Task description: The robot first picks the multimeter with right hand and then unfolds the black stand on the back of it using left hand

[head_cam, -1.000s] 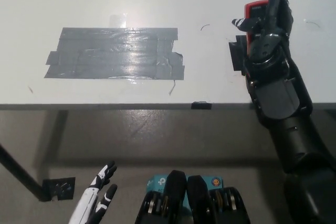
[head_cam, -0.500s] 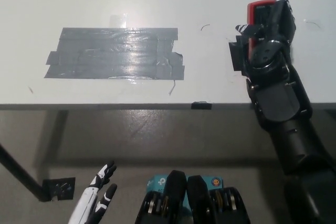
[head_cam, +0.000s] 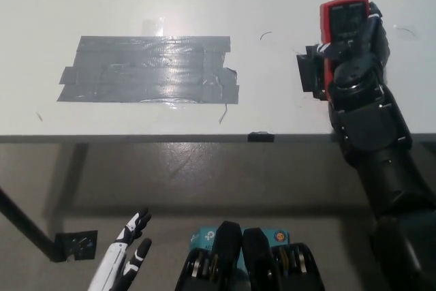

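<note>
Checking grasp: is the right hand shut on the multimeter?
Shut: black right hand wraps the red-cased multimeter, display facing up.

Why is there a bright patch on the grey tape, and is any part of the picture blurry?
In the head view, overhead light glares off the shiny grey tape patch and the white table above it; the floor under the table lies in shadow; the red multimeter in the right hand looks fairly sharp.

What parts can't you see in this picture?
- Lower part of the multimeter, head view: covered by the black right robot hand.
- The stand on its back: faces away from the camera.
- White left robot hand, head view: cut off by the bottom edge.
- Multimeter screen: too small to read.
</note>
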